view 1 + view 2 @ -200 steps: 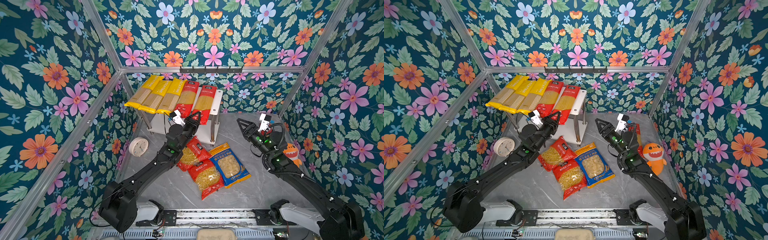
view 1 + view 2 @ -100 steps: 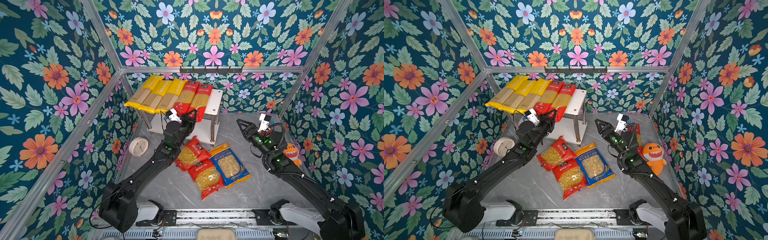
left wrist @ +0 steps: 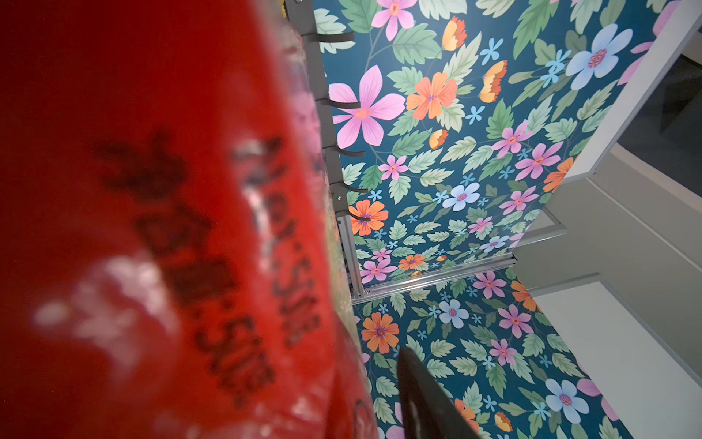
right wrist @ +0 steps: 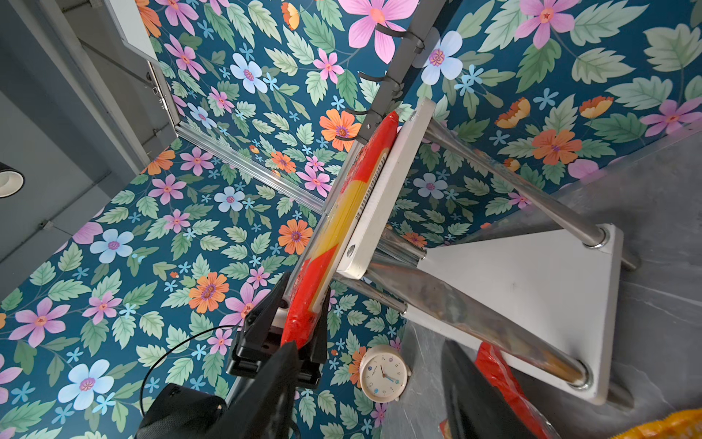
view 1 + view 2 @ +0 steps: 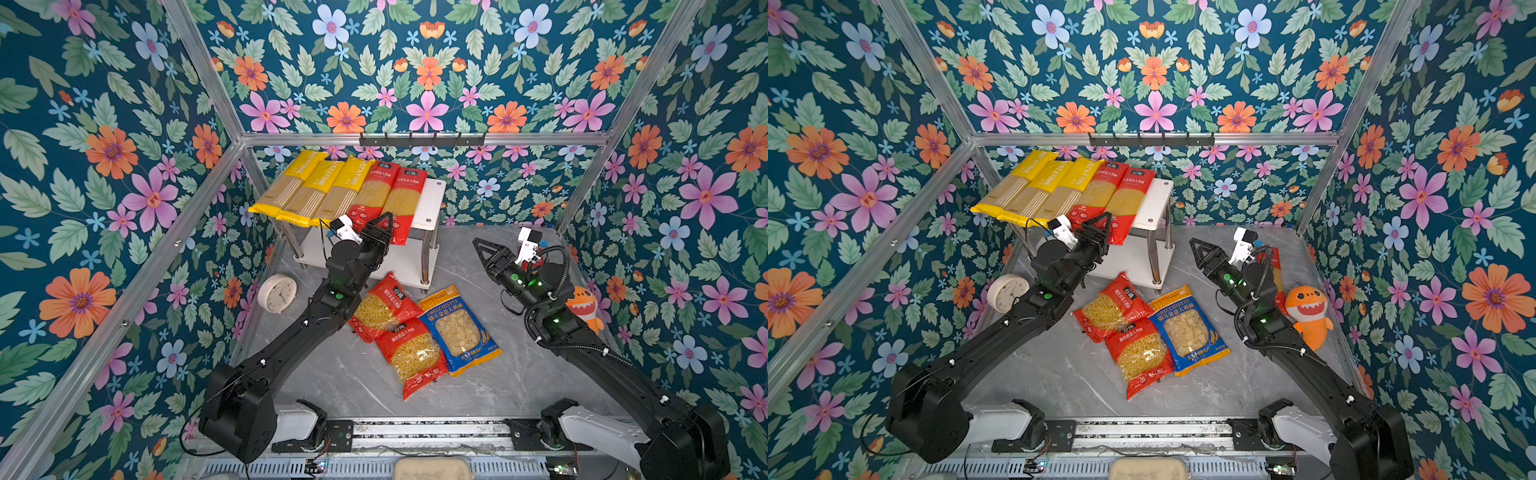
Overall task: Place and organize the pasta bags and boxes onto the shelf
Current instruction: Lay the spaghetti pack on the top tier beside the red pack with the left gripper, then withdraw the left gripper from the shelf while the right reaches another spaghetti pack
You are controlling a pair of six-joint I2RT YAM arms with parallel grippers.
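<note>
Shelf point(image 5: 432, 199) stands at the back of the grey table, two white boards on chrome legs. Its top board carries five long packs side by side, near ends overhanging the front edge. There are three yellow spaghetti packs point(image 5: 309, 189) on the left and two red spaghetti packs point(image 5: 388, 191) beside them.

The left gripper point(image 5: 383, 226) sits at the overhanging end of the rightmost red spaghetti pack point(image 4: 342, 213). In the right wrist view its jaws straddle that end, spread, seemingly with a sliver of gap on one side, though the angle is oblique. The right gripper point(image 5: 482, 247) hangs over the table right of the shelf, jaws apart, nothing between them.

Two red short-pasta bags point(image 5: 384, 307) lie overlapping before the shelf, with the blue-orange orecchiette bag point(image 5: 457, 332) touching them. A third red long pack point(image 5: 1277, 270) lies behind the right arm, mostly hidden, beside the orange shark plush point(image 5: 1308, 311). A white clock point(image 5: 277, 293) sits left of the shelf.
</note>
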